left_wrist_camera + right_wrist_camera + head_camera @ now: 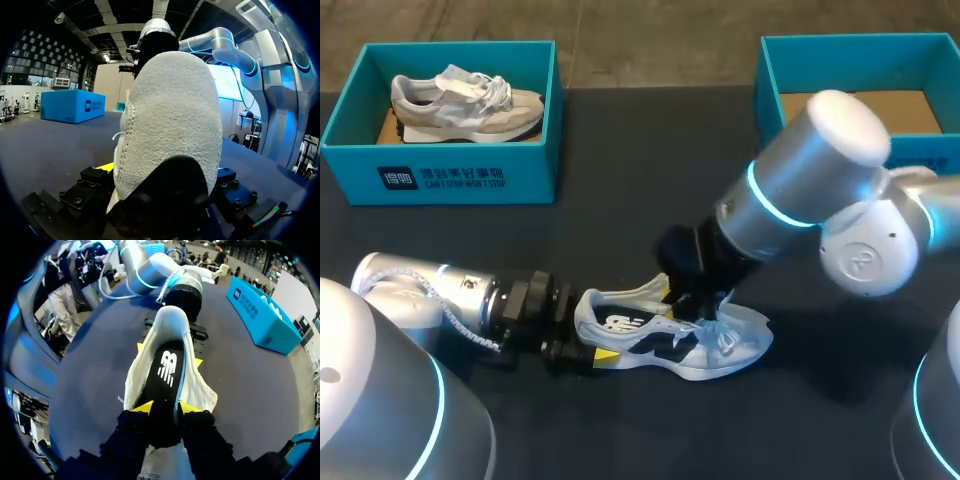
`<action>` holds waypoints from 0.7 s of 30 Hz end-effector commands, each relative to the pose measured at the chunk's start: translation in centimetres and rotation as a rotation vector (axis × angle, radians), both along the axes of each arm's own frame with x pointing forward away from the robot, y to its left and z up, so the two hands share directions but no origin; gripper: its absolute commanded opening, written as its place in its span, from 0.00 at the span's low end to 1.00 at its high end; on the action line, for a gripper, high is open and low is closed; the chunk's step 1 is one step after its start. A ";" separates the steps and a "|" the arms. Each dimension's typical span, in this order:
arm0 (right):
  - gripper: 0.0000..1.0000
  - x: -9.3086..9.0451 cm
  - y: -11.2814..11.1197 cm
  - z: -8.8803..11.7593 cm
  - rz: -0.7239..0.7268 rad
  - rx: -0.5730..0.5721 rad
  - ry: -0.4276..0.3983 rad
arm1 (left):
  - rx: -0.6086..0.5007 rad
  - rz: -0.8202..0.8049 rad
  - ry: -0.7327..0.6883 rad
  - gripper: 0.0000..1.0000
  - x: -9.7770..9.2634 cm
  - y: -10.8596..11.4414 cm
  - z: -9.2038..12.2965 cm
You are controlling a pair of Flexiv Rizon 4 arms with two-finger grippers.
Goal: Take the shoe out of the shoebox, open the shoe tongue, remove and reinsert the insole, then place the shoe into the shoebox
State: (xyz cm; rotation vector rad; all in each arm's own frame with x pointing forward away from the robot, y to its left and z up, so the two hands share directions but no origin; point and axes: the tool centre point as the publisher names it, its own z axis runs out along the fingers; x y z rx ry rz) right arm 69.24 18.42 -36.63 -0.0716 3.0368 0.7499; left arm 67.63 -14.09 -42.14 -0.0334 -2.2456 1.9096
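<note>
Near the desk's [620, 200] middle, a little toward 6 o'clock in the head view, the shoe [720, 345] lies on its sole with its heel at 9 o'clock and its toe at 3 o'clock. The left end effector [588, 350] comes in from 9 o'clock and is closed on the heel, 1 yellow tip on each side, which steadies the shoe. The right end effector [166, 408] reaches down over the shoe's mouth with its 2 fingers nearly together, pinching the front end of the black insole [164, 375]. The rest of the insole lies along the inside of the shoe.

The step in hand looks like the insole work, though whether it is being pulled out or seated again cannot be told. Either way, the next move calls for a steady slide along the shoe's length while the heel grip holds firm.

The shoebox [772, 75] at 1 o'clock stands open and empty. A second box [440, 180] at 11 o'clock holds another shoe [465, 100].
</note>
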 end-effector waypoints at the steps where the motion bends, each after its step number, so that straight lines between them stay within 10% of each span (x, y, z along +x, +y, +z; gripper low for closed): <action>1: 0.30 -0.3 2.1 -1.1 -0.051 -0.245 -0.032 | 0.001 0.002 0.001 0.00 0.1 0.0 -0.1; 21: 0.42 -0.2 1.3 -2.7 -0.231 -0.467 -0.087 | 0.001 0.002 0.001 0.00 0.1 0.0 -0.1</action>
